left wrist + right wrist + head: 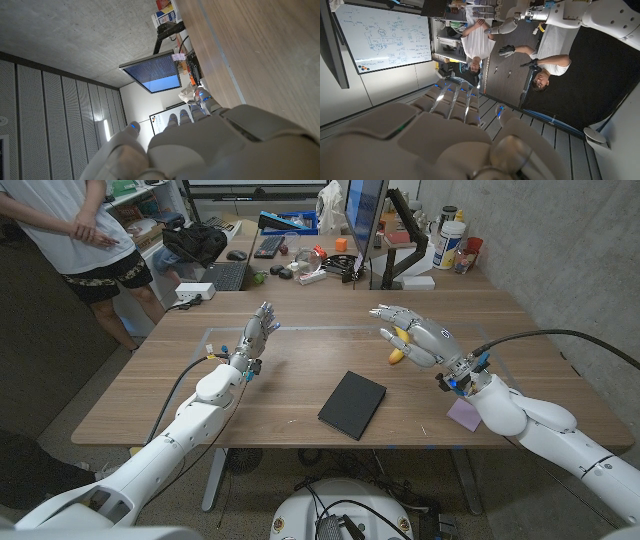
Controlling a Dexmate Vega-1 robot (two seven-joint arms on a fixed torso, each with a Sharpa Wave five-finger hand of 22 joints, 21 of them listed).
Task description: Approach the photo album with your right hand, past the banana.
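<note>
While the right hand (pixel 418 338) hovers over the banana (pixel 398 352), the photo album (pixel 352 404) lies apart.

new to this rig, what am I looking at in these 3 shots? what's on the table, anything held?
A two-armed robot stands at a wooden table. The wide picture comes from its head camera, looking down; the other two come from cameras on each wrist, looking along the palm of that robot hand, so they appear turned.

On the table: a flat black rectangular photo album, a yellow banana and a small lilac square pad.

The left robot hand is raised, fingers apart, holding nothing. The right robot hand hovers over the banana, fingers spread, apparently holding nothing. A person stands to the left of the table.
</note>
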